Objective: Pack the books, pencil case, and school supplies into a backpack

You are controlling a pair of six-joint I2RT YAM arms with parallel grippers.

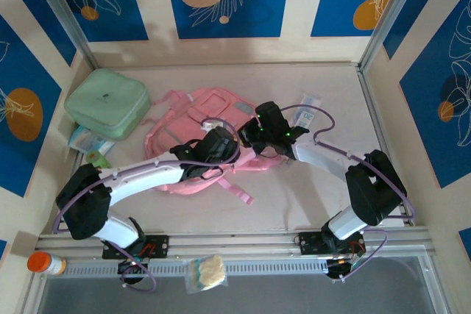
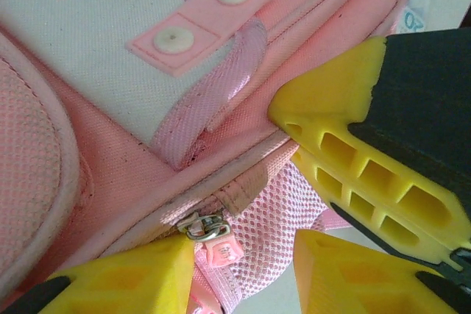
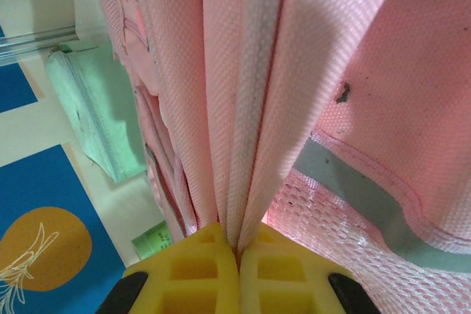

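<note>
The pink backpack (image 1: 193, 131) lies mid-table with its straps trailing toward me. My left gripper (image 1: 221, 146) stands open at its side seam. In the left wrist view the left gripper (image 2: 246, 249) straddles pink mesh, and the metal zipper slider with its pink pull (image 2: 215, 239) hangs just beside the left finger, unclamped. My right gripper (image 1: 262, 127) is shut on a fold of backpack fabric, seen pinched between the closed pads of the right gripper (image 3: 238, 244). The white pencil case (image 1: 305, 115) with blue markings lies behind the right gripper. The books are out of view.
A mint-green zip case (image 1: 108, 103) sits at the back left, with a blue-and-white packet and a small green item (image 1: 92, 146) by its near edge. An orange-capped bottle (image 1: 45, 262) and a clear bag (image 1: 206, 271) rest on the front rail. Walls close in on both sides.
</note>
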